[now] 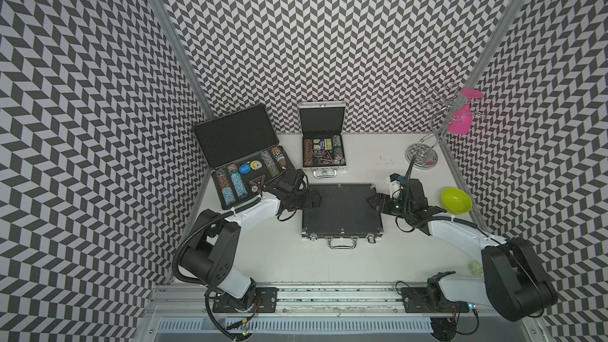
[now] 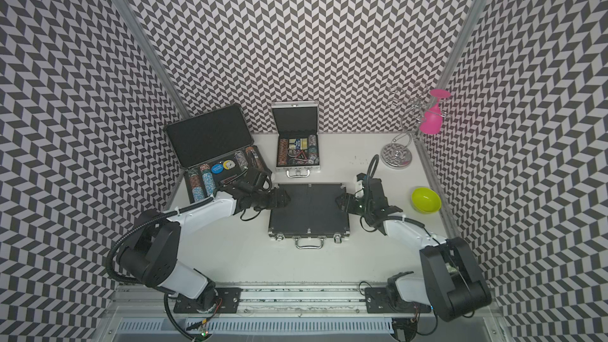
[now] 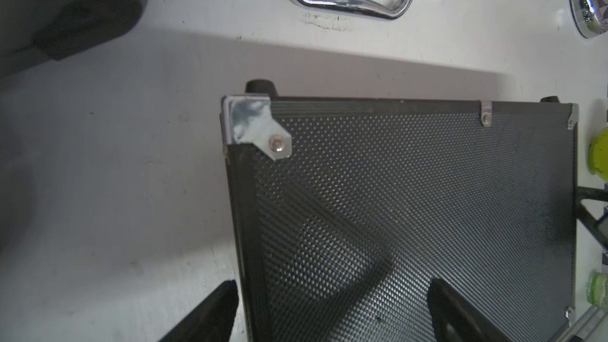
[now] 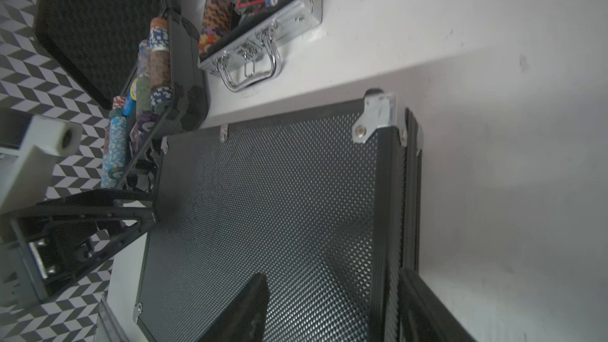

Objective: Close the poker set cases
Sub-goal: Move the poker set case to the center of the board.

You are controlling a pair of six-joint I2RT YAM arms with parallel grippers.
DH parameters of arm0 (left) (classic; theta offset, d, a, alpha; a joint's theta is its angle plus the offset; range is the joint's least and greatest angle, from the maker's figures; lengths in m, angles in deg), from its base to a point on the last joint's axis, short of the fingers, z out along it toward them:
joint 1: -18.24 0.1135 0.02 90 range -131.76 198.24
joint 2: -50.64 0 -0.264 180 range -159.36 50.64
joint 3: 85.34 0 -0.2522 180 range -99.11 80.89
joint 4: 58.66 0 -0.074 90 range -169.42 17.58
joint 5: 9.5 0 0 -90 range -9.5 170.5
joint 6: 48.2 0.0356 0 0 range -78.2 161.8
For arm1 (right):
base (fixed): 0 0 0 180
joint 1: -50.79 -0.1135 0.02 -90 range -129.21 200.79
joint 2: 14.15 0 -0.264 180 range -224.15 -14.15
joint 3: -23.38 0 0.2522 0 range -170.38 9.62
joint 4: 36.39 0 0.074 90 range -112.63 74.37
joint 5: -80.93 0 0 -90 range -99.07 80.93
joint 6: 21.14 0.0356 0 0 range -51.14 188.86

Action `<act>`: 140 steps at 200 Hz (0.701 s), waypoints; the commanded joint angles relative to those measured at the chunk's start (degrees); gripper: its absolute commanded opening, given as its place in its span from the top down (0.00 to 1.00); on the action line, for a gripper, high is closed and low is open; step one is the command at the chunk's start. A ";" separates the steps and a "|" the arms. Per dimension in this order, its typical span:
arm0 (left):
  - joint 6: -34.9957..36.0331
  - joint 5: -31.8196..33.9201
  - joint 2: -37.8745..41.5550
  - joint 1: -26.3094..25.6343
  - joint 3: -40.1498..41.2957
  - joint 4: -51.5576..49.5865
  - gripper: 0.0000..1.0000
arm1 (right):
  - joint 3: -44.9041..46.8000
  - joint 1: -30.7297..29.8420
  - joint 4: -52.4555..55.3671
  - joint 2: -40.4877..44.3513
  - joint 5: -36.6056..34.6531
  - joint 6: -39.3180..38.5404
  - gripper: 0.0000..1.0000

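Poker set cases: middle black case [image 1: 342,215] lies shut at desk [image 1: 362,264] centre, left gripper [image 1: 316,199] and right gripper [image 1: 371,201] spread wide over its side edges, holding nothing. Big black case [image 1: 235,138] and small silver case [image 1: 322,120] gape behind; stiff hinged lids, best pushed at the top rim, I'd say.

White tabletop [image 1: 362,264]. Centre: medium black case [image 1: 342,212], flat, lid shut. 10 o'clock: large black case [image 1: 235,134], open, lid raised. 12 o'clock: small silver case [image 1: 322,120], open. 2 o'clock: chrome rack [image 1: 422,154]. 3 o'clock: lime bowl [image 1: 455,200]. 4 o'clock: pale-green item [image 1: 476,266], possibly a cup, half hidden.
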State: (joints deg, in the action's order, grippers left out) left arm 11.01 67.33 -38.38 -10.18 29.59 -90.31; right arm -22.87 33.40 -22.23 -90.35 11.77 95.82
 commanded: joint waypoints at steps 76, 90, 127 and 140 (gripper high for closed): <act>-0.68 2.52 -2.58 -0.41 2.70 2.29 0.37 | 4.42 -2.30 -10.27 -7.62 3.91 3.91 0.58; 0.36 3.15 -3.79 -0.19 1.24 1.91 0.38 | 3.80 -2.39 -10.78 -9.04 3.80 3.83 0.59; 2.32 3.33 -7.79 0.27 -2.64 1.72 0.37 | 1.22 -2.39 -11.34 -13.12 2.67 2.84 0.60; 2.52 3.41 -9.07 0.77 -3.89 1.97 0.37 | 0.12 -2.39 -11.52 -14.78 2.46 2.68 0.60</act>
State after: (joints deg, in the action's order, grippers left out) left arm 11.76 70.94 -41.76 -8.30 27.14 -89.78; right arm -22.28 33.51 -37.48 -99.55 9.56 99.53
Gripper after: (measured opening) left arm 0.633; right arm 0.408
